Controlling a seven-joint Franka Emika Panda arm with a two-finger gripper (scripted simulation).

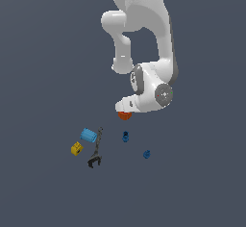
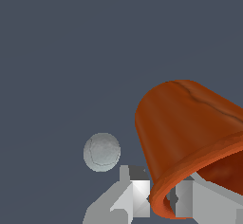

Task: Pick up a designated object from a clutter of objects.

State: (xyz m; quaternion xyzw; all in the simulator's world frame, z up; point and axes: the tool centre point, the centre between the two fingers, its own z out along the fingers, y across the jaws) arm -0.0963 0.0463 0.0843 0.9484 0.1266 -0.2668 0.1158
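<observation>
The orange-red cup (image 2: 185, 123) lies tilted on its side in the wrist view, and its ribbed rim passes between my two fingers. My gripper (image 2: 163, 197) is shut on that rim wall, with one finger (image 2: 135, 192) outside the cup and the other inside. In the exterior view the cup (image 1: 125, 116) peeks out just under my hand (image 1: 129, 105), and the fingers are hidden there. Whether the cup is off the floor I cannot tell.
A white ball (image 2: 101, 152) lies close beside the gripper. In the exterior view a light blue cylinder (image 1: 88, 135), a yellow block (image 1: 76, 148), a dark wrench-like tool (image 1: 96, 150) and two tiny blue pieces (image 1: 126, 136) (image 1: 146, 154) lie nearby.
</observation>
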